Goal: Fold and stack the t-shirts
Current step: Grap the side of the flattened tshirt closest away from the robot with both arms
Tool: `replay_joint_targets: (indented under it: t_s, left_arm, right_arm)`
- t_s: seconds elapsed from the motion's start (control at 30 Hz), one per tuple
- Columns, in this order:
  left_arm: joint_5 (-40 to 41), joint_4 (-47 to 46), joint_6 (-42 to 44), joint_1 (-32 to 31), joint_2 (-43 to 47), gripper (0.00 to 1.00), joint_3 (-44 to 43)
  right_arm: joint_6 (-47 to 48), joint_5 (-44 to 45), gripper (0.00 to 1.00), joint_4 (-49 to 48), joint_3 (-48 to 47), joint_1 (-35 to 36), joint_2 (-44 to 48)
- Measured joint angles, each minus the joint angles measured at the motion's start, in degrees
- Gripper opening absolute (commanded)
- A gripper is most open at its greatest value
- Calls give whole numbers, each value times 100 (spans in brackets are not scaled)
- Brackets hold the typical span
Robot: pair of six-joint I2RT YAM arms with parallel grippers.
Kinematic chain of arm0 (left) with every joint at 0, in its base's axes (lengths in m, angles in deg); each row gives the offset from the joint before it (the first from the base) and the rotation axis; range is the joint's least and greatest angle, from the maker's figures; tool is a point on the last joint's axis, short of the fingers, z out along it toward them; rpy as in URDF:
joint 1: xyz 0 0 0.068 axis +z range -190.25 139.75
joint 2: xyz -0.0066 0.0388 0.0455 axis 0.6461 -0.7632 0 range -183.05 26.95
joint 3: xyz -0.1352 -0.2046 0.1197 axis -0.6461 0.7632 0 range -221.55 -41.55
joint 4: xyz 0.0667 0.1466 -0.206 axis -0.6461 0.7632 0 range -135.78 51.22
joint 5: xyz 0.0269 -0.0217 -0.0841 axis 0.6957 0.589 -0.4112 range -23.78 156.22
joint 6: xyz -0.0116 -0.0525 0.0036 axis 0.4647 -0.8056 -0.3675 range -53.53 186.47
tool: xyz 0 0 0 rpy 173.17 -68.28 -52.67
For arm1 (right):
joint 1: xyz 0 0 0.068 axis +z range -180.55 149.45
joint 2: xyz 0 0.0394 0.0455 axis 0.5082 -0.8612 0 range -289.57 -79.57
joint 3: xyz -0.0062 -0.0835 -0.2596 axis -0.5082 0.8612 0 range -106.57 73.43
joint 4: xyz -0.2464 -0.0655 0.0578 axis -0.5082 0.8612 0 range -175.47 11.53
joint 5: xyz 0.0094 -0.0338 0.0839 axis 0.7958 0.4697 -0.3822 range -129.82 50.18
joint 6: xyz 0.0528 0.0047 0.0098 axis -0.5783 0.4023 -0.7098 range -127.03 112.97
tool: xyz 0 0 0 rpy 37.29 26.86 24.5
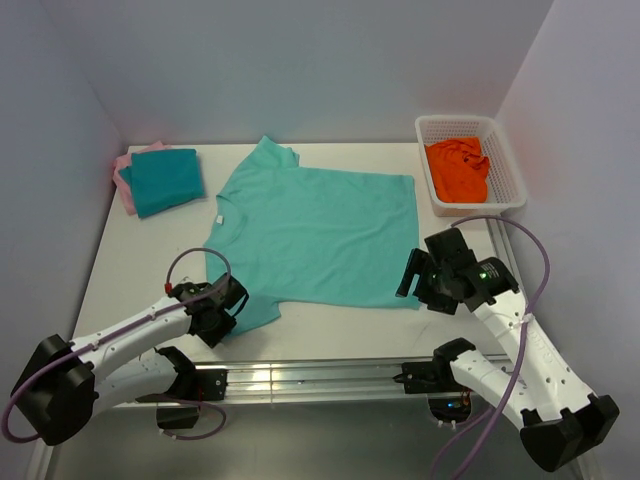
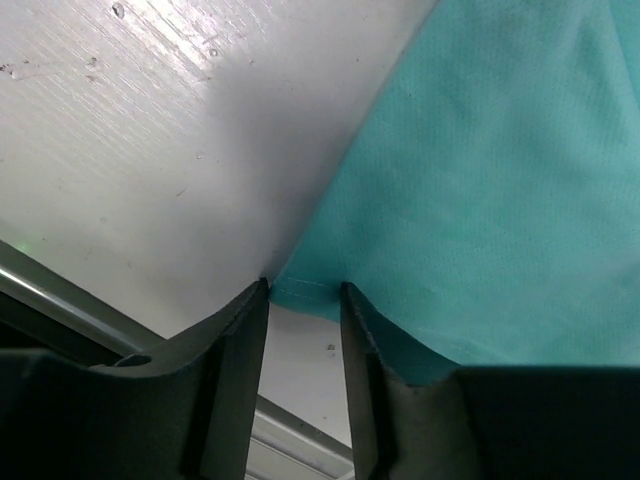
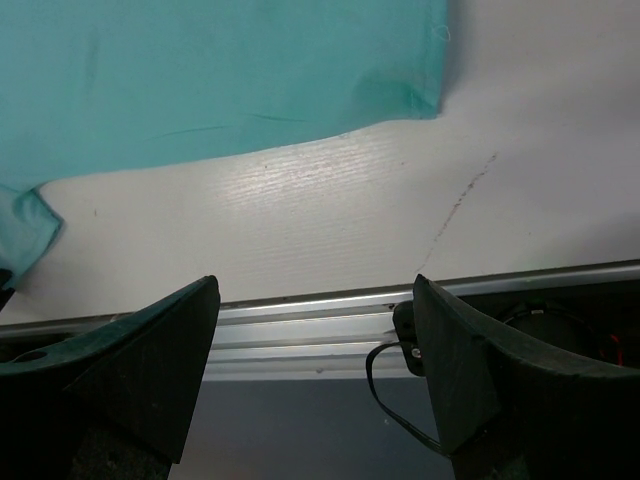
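Mint-green t-shirt (image 1: 320,235) lies flat and face-up mid-bench, collar toward the left edge, hem toward the right. It's spread out so both arms can work its near edge.

The darker teal t-shirt (image 1: 165,180) is folded at the far-left corner of the bench (image 1: 150,260), on top of the pink t-shirt (image 1: 124,165). That's the stack, so my read is this is the third shirt to fold.

Left end effector (image 1: 232,300) is at the near-left of the shirt, on the near sleeve. In the wrist view the sleeve's hemmed corner sits right at the fingertips (image 2: 255,300). The jaws are part-open with bare bench showing in the gap, so it's lined up for a pinch but not clenched on cloth.

Right end effector (image 1: 408,275) is just beside the near hem corner, over bare bench near the front rail (image 3: 300,310). Jaws spread wide, nothing between them.

Likely intent is to grab both near corners and fold along the length.

White basket (image 1: 512,175) at the far-right corner holds an orange cloth (image 1: 458,170), well apart from the work.

Risk: the left tips are at the very edge of the hem, so a pinch could slip off or catch only one layer.
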Motion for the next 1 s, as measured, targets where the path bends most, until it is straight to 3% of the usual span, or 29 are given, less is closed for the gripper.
replay_joint_targets:
  t_s: [0.13,0.17,0.37,0.67,1.0]
  left_arm:
    - [0,7,-9,-9,0,33,22]
    - [4,15,-24,-26,-2,24,22]
    - [13,-57,-111,-103,-44,0,22]
    - [22,-59,-35,-111,-79,0,-52]
    - [57,-103,289,-116,-68,0,-319]
  right_arm:
    - [35,26,85,0,0,0,-50]
    - [37,31,85,0,0,0,-50]
    - [-9,11,84,-76,107,0,-42]
    - [-577,-240,76,-772,1432,0,-55]
    - [-979,170,71,-1764,1537,-116,-1226]
